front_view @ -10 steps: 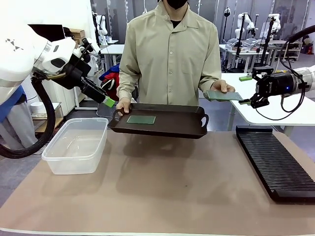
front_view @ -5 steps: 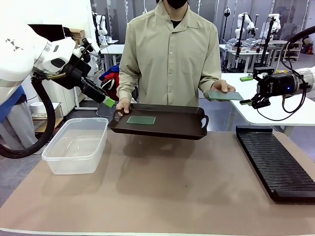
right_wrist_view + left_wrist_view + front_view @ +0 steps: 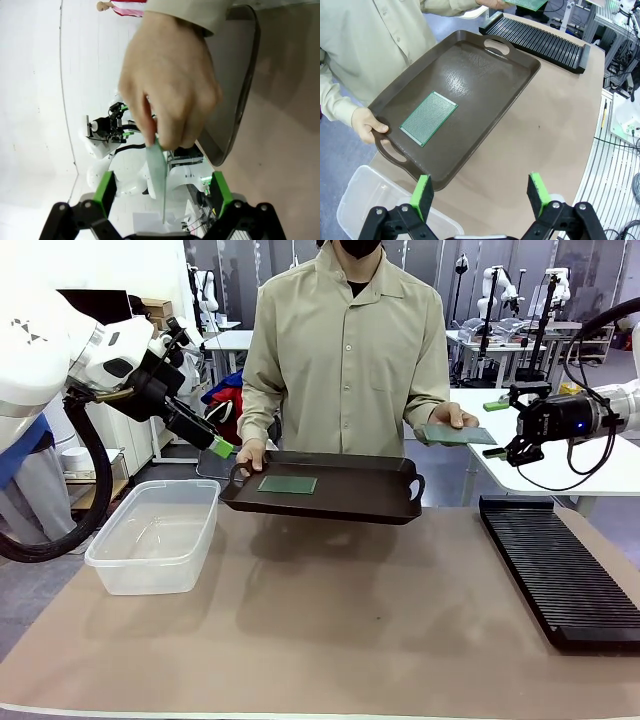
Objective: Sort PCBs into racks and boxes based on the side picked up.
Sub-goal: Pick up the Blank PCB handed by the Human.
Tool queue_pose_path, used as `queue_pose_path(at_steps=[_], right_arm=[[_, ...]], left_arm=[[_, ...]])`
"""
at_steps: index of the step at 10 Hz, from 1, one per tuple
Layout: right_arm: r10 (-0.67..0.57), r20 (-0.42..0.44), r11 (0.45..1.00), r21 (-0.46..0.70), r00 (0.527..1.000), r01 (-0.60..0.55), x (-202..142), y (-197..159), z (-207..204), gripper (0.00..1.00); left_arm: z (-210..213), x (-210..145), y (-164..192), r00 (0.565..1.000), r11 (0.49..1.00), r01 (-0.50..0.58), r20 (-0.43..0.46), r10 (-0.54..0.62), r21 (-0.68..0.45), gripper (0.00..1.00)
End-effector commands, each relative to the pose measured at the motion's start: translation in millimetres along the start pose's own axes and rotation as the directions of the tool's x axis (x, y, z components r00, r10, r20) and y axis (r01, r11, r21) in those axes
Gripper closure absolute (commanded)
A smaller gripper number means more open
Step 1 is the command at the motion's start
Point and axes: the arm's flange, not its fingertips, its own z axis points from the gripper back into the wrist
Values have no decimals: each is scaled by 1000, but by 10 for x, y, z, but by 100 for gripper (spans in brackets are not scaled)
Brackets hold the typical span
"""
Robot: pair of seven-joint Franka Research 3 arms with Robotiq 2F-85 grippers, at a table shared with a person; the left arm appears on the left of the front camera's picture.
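Brown tabletop unchanged. My right gripper has dipped slightly, jaws spread, apparently bracketing the board pinched in the person's hand. Second board lies on the tray. Handover imminent.

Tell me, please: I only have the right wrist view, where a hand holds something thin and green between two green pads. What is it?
Observer: Seen from the front, it is a flat green PCB. The person's hand holds it out level, its end between the open fingers of the right gripper.
Operator: Is that the only one?
Observer: No. A second PCB lies flat on the dark brown tray, which the person's other hand holds by a handle.
Operator: Where could they end up?
Observer: A black slotted rack lies on the table at the robot's right, and a clear box stands at its left.
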Motion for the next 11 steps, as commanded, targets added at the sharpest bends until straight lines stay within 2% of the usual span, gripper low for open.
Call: queue_pose_path(at_steps=[1,4,6,7,8,9,10,11], right_arm=[[11,-22,998,70,1000,-10,94,-47,-41,0],[15,-39,989,151,999,-9,175,-97,-109,0],[38,-84,981,191,996,-22,153,-63,-99,0],[76,-153,975,218,985,-42,125,-68,-78,60],[79,-157,975,216,984,-44,116,-61,-72,60],[73,-175,974,223,982,-33,113,-54,-76,100],[68,-179,975,220,982,-27,97,-52,-78,62],[60,-184,976,217,981,-19,103,-50,-70,100]], left_arm=[[-6,-12,1,1000,1000,4,-4,-4,-5,0],[-6,-12,1,1000,1000,4,-4,-4,-5,0],[-6,-12,1,1000,1000,4,-4,-4,-5,0],[-6,-12,1,1000,1000,4,-4,-4,-5,0],[-6,-12,1,1000,1000,4,-4,-4,-5,0],[-6,-12,1,1000,1000,4,-4,-4,-5,0],[-6,-12,1,1000,1000,4,-4,-4,-5,0],[-6,-12,1,1000,1000,4,-4,-4,-5,0]])
